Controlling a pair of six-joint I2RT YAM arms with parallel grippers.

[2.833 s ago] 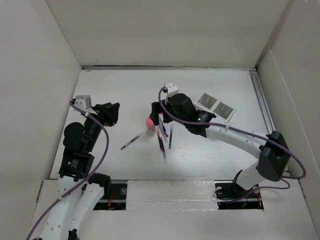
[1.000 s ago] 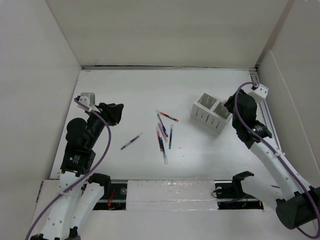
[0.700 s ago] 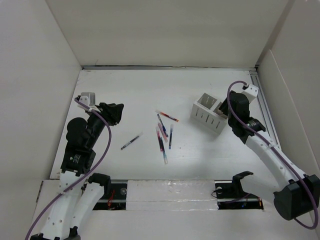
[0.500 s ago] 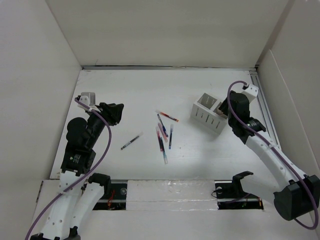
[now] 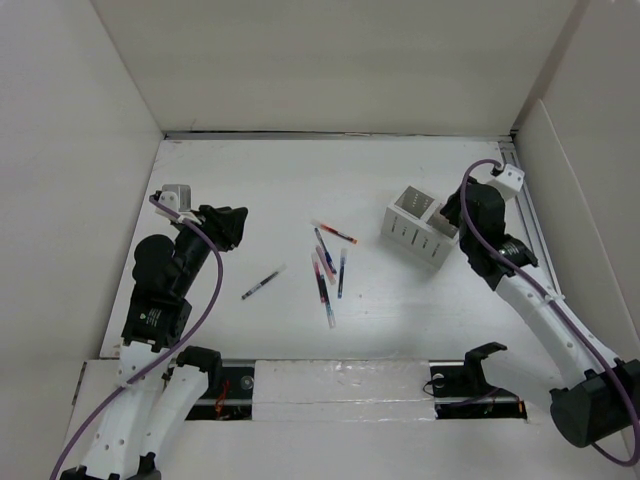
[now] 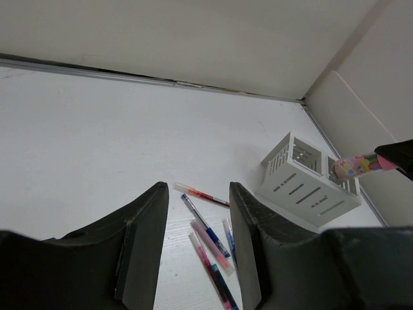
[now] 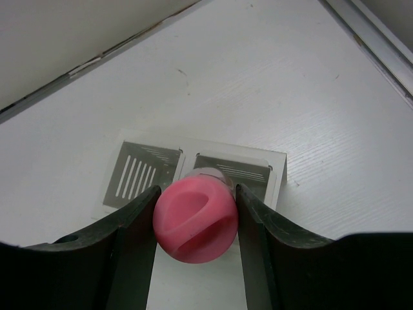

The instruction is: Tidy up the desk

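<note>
Pens [image 5: 328,265] loose on desk [image 5: 250,180] beside organizer [image 5: 415,232]

The matte white table [image 5: 240,190] carries a white slotted organizer box [image 5: 418,232] on its right side, set at an angle to the edges. A loose cluster of pens [image 5: 328,265] (red, blue and pink among them) lies near the middle, some touching. One lone pen [image 5: 262,283] lies apart, left of the cluster.
</note>
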